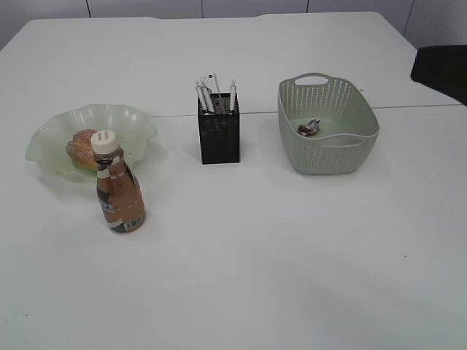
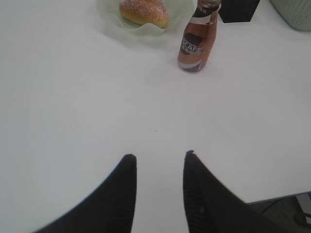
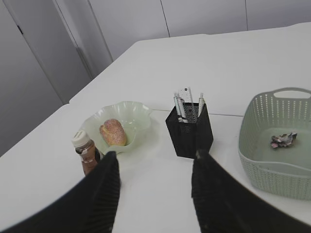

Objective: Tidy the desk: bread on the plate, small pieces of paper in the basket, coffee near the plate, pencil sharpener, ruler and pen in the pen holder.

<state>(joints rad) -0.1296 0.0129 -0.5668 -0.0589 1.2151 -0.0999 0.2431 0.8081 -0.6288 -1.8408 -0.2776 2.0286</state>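
A sugared golden roll (image 1: 82,146) sits in a wavy pale green glass dish (image 1: 128,121), brown coffee bottle (image 1: 119,191) just beside; both black grippers (image 2: 158,160) (image 3: 154,160) hover with fingers apart, holding nothing.

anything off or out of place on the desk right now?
Nothing stands out. The bread lies in the plate, the coffee stands upright beside the plate, pens and the ruler stand in the pen holder, and crumpled paper lies in the basket. No spills.
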